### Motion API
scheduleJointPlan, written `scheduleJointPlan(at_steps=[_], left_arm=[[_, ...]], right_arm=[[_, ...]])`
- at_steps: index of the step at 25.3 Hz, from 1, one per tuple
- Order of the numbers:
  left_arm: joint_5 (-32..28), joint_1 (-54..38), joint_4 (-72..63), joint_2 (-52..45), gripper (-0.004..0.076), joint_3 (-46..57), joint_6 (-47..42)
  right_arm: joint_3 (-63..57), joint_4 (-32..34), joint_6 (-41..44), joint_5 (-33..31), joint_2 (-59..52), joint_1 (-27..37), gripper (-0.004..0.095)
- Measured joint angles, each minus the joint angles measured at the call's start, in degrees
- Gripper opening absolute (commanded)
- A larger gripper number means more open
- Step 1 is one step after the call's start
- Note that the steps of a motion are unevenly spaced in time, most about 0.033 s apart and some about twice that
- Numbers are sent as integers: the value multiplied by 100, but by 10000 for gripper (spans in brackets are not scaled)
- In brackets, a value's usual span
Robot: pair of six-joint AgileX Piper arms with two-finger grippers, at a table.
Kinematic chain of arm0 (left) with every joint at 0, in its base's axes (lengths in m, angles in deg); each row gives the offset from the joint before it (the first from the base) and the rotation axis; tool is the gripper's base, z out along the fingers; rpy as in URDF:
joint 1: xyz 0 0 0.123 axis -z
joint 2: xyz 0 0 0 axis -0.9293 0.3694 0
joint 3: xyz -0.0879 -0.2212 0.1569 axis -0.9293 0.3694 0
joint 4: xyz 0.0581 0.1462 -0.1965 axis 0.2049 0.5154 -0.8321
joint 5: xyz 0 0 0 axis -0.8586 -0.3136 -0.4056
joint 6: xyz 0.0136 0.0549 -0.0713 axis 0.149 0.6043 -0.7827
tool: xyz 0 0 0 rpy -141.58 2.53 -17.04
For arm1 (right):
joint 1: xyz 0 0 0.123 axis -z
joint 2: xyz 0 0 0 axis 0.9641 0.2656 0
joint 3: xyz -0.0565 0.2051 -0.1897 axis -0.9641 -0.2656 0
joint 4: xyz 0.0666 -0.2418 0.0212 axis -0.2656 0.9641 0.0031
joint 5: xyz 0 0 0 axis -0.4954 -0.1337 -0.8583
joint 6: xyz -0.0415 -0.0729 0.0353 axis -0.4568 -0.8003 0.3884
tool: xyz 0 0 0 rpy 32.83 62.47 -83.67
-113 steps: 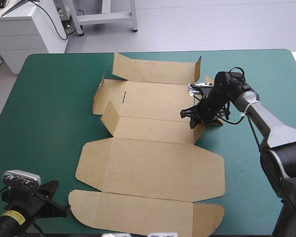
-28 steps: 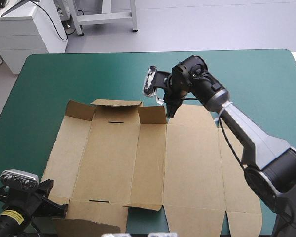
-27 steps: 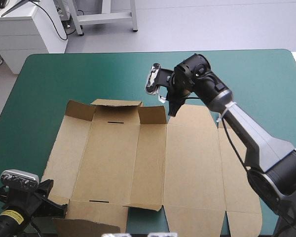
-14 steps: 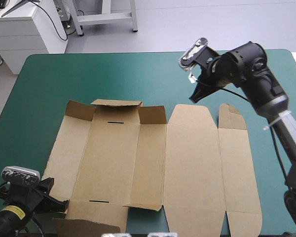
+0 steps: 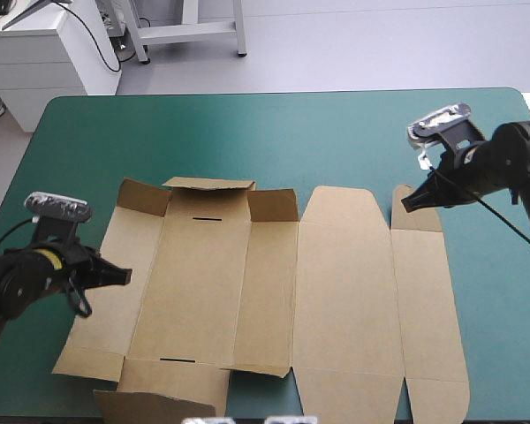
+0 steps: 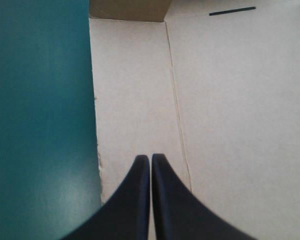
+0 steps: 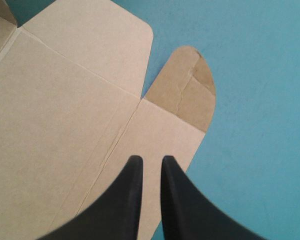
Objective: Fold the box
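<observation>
Two grippers: we find one at each end of the box (image 5: 274, 291), neither holding anything.
Box: a brown sheet lying open and mostly flat on the teal-green table (image 5: 247, 132), toward its near edge; we see short flaps (image 5: 208, 185) raised along its far-left part.
Left gripper (image 5: 125, 276) (image 6: 150, 157): pressed together into one point, over the box's leftmost panel, just inside its left edge.
Right gripper (image 5: 404, 208) (image 7: 148, 160): all but pressed together, a thin slit left, over the narrow rightmost strip, just short of its rounded end tab (image 7: 188, 85).
Contact: neither tip touches the board.
</observation>
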Motion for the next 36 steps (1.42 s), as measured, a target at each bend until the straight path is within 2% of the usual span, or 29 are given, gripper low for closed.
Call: scheduleJointPlan(at_steps=[4, 8, 17, 22, 25, 27, 28, 31, 32, 34, 36], left_arm=[[71, -402, -23, 991, -6, -585, 31], [154, -1357, -643, 1472, -7, -771, 464], [851, -3910, -2898, 1833, -7, -553, 2383], [832, -3998, -3041, 1838, -7, 470, 2997], [773, -3998, -2995, 1838, 4, 588, 3068], [761, -3998, -2958, 1838, 48, 609, 3089], [767, -3998, -2920, 1838, 95, 609, 3095], [798, -3998, -2610, 1838, 348, 609, 3046], [772, -3998, -2508, 1838, 393, 616, 2969], [665, -3998, -2423, 1838, 445, 616, 2910], [532, -4001, -2411, 1838, 450, 616, 2844]], right_arm=[[-547, -294, -60, 26, -248, 609, 90], [-1109, -465, -176, 203, -539, 1158, 87], [-1717, -1181, -373, 683, -793, 1386, 87], [-1740, -1333, -504, 817, -793, 1389, 87], [-1740, -1334, -556, 843, -793, 1389, 87], [-1740, -1334, -567, 849, -793, 1389, 87], [-1740, -1334, -576, 849, -793, 1389, 87], [-1740, -1334, -618, 883, -793, 1389, 87], [-1740, -1334, -625, 914, -793, 1389, 87], [-1740, -1334, -645, 936, -793, 1389, 87], [-1740, -1334, -678, 934, -793, 1389, 87]])
